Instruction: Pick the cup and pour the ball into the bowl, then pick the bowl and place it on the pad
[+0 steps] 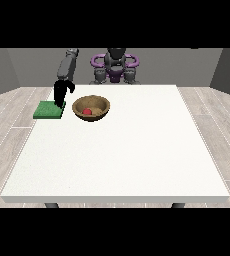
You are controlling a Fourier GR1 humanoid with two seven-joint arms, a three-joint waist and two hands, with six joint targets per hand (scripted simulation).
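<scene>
A brown wooden bowl [91,107] stands on the white table [122,155] at the back left, with a red ball [87,112] lying inside it. To its left a flat green pad [49,110] rests at the table's left edge. The hand at the view's left [62,92] hangs from a grey arm over the pad's right end, just left of the bowl and apart from it. Its fingers point down and hold nothing. No cup shows anywhere. No hand shows at the view's right.
The robot's torso [115,67] stands behind the table's far edge. Wood-look floor surrounds the table on both sides.
</scene>
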